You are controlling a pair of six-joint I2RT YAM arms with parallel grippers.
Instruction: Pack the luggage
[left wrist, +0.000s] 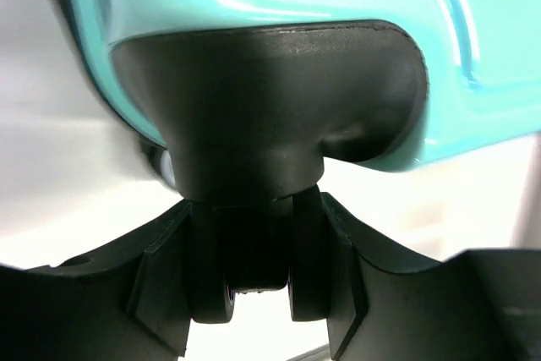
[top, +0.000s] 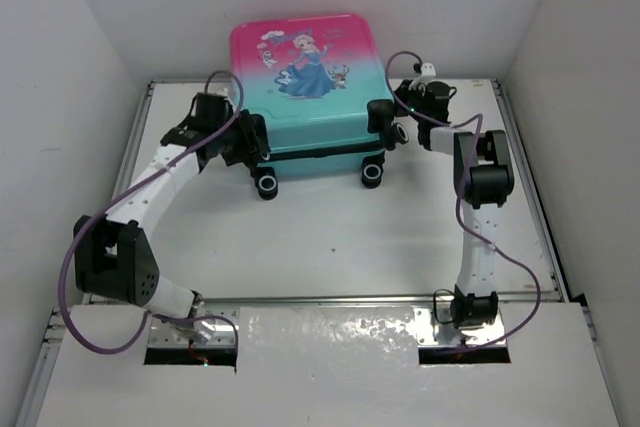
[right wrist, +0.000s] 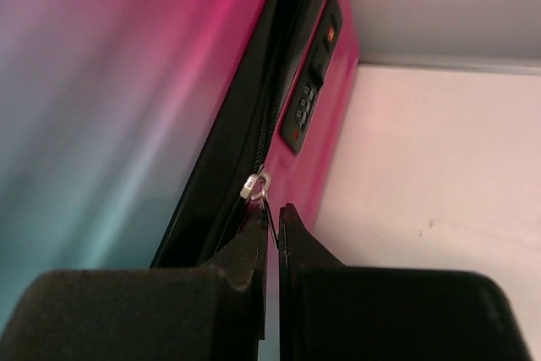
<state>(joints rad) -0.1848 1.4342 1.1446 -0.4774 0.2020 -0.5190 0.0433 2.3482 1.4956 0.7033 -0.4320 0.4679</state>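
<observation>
Top external | arms extended | left end effector (left wrist: 258, 226) clamps luggage (top: 300, 112) wheel (left wrist: 211, 285) | right end effector (right wrist: 272, 221) pinches zipper pull (right wrist: 255, 185)

The white table (top: 340, 247) was closed in by plain white walls on its left, right and far sides, with metal rails running along its edges. A glossier white panel (top: 330, 367) covered its near strip, cut away at two spots where the left arm base (top: 190, 322) and the right arm base (top: 465, 309) sat on metal plates. The luggage (top: 305, 77) lay flat at the far middle of the table, printed shell upward, its pink end towards the back wall and its teal end nearer. Two black wheels (top: 267, 183) at the teal end faced the near edge
</observation>
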